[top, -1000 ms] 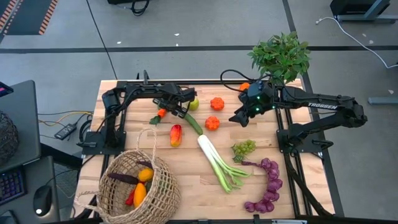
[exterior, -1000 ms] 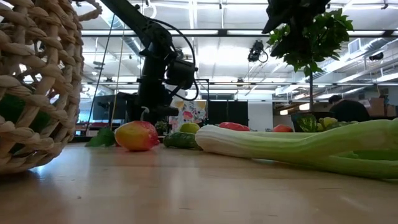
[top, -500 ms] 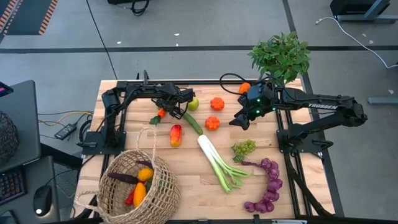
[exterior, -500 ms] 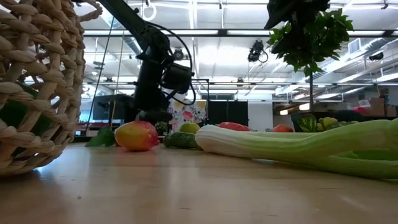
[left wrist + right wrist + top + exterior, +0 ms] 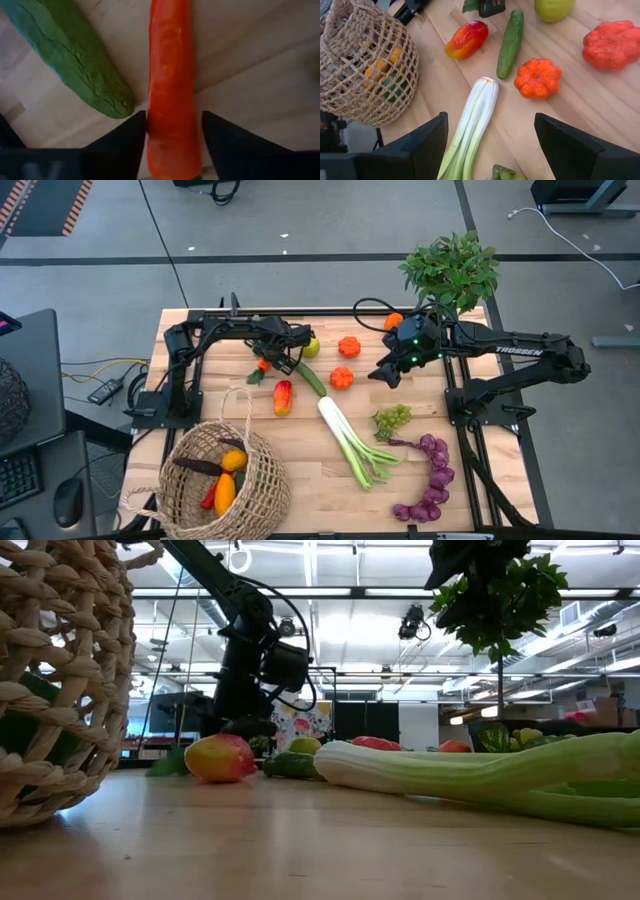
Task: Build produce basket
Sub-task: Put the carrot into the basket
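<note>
An orange carrot [image 5: 172,90] with green leaves [image 5: 252,376] lies on the wooden table at the far left. My left gripper [image 5: 268,361] stands over it, open around the carrot. The tan wicker basket [image 5: 222,475] sits at the near left with an aubergine and some orange and red produce inside. Above the table's far right, my right gripper [image 5: 385,372] hovers open and holds nothing. Loose produce lies between: a cucumber [image 5: 309,377], a leek [image 5: 350,442], and green grapes [image 5: 392,418]. My left gripper has the carrot's two long sides [image 5: 172,135] between its two open fingers [image 5: 125,142], near the leafy end. The fingers come steeply from above and lie across the carrot. The carrot lies flat on the table.
A red-yellow fruit [image 5: 283,396], a green apple [image 5: 312,346], two orange-red lumpy fruits [image 5: 349,346] [image 5: 342,378], purple grapes [image 5: 430,480] and an orange [image 5: 393,320] lie around. A potted plant [image 5: 452,270] stands at the far right corner. Bare wood [image 5: 300,480] lies between basket and leek.
My left gripper has sunk a little onto the carrot and its wrist has rolled slightly. The carrot's leafy end has shifted a touch on the table. My right arm has kept still.
</note>
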You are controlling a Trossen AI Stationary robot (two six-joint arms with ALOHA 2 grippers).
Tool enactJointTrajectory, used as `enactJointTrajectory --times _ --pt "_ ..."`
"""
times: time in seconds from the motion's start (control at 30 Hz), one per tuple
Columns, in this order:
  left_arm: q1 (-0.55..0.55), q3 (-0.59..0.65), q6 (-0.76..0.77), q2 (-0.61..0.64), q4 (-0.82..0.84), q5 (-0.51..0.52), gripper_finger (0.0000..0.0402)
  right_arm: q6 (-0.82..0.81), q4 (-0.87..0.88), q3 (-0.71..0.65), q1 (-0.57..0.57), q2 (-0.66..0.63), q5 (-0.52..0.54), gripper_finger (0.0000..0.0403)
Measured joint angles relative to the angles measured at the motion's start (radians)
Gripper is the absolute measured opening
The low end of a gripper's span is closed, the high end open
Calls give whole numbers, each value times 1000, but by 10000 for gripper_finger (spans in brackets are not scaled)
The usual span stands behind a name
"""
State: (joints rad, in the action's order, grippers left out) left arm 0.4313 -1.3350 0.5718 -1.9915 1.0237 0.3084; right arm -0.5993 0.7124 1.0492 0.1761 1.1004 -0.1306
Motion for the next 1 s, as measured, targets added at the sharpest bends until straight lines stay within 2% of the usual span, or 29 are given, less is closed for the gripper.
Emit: enactJointTrajectory --times 0.2,0.3,0.43,0.57,0.73,0.93,1.0 --pt "-29 -37 18 1 21 -65 130 0 0 0 0 0 6 299" --pt "-44 -75 -7 2 30 -119 122 2 0 0 0 0 7 299" --pt "-60 -155 13 2 83 -138 125 16 0 0 0 0 6 299" --pt "-73 -293 11 2 165 -138 125 27 0 0 0 0 0 299" --pt "-105 -538 9 2 301 -137 124 35 0 0 0 0 -27 299" --pt "-193 -823 -95 2 534 -128 124 35 0 0 0 0 -64 299" --pt "-227 -889 -114 7 547 -131 124 34 0 0 -1 0 -91 299"
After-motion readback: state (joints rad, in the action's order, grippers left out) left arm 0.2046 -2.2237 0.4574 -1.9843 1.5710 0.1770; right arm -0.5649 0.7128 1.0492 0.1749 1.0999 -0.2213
